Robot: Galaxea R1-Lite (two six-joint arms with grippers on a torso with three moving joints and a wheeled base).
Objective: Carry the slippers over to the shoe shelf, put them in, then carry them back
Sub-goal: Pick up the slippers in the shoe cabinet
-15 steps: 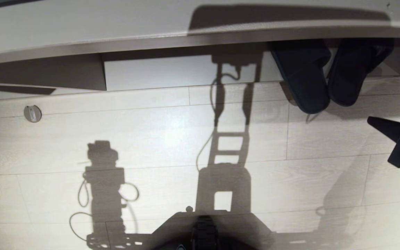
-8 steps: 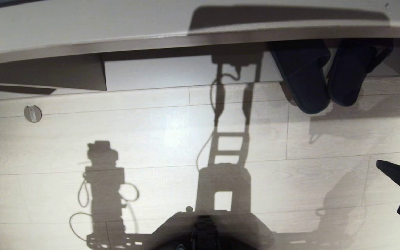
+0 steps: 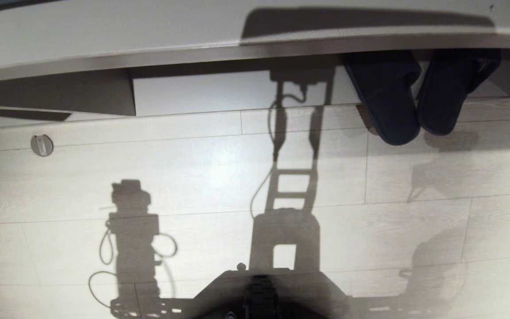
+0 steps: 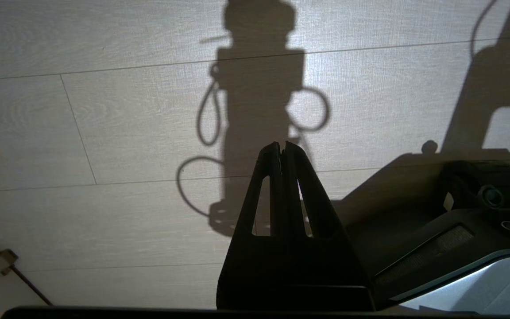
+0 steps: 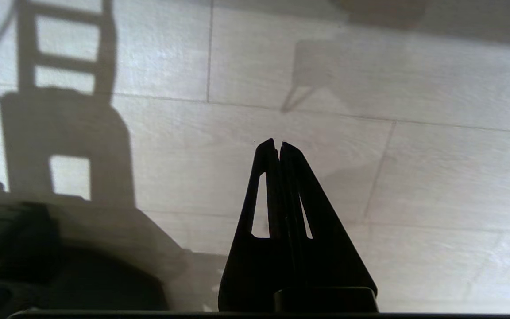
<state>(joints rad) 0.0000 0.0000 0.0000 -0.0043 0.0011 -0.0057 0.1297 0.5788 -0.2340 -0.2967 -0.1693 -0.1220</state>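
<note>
1. Pale wood-grain floor planks (image 3: 193, 177) are filling most of the head view, with long shadows of the robot lying across them. Along the far edge, the shoe shelf (image 3: 237, 91) is showing as a low open compartment under a dark edge strip, with an upright divider toward its left. The slippers (image 3: 414, 97), a black pair, are sitting side by side at the shelf's right end, one end tucked under the shelf top and the rounded ends sticking out over the floor toward the robot. Neither arm is appearing in this view. Judging by this, the putting-in part is looking done, though the pair is only partly inside; bringing them back is what is remaining.

2. Bare floor is also lying under the left wrist view, beside the dark edge of the robot's base (image 4: 458, 212). The left gripper (image 4: 282, 146) is hanging over the planks with its jaws pressed together, holding nothing. No slipper is showing here.

3. Floor planks are again filling the right wrist view. The right gripper (image 5: 277, 144) is pointing over them with its jaws closed and empty, well apart from the slippers, which are not appearing in this view. A fresh grasp of the pair is likely needed next.
</note>
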